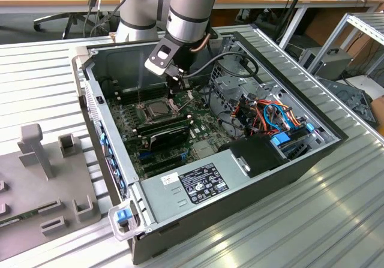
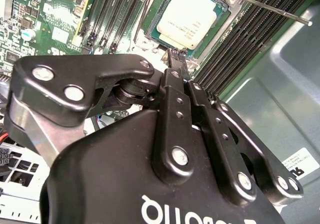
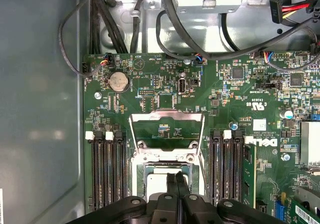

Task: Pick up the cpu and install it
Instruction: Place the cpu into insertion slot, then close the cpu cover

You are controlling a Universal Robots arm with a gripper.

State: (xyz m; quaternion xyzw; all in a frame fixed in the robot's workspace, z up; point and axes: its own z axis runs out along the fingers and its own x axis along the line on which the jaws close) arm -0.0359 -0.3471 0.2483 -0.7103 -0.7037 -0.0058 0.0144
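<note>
The cpu [image 2: 192,18] is a pale silver square lying flat in its socket on the green motherboard [image 3: 235,103]; it also appears in the first wrist view [image 3: 157,184] and the exterior view [image 1: 157,107]. My gripper [image 2: 178,58] hangs low over the socket, its two black fingers pressed together with nothing between them. The fingertips [image 3: 179,180] sit at the cpu's edge; I cannot tell if they touch it. The socket's hinged metal frame [image 3: 167,129] stands swung open. In the exterior view the gripper [image 1: 174,93] is inside the open computer case.
Rows of black memory slots [image 3: 105,169] flank the socket on both sides. A thin metal lever [image 2: 270,6] juts out beside it. Bundled cables [image 1: 270,115] and a drive bay fill the case's right side. Grey fixtures [image 1: 42,178] stand on the table at the exterior view's left.
</note>
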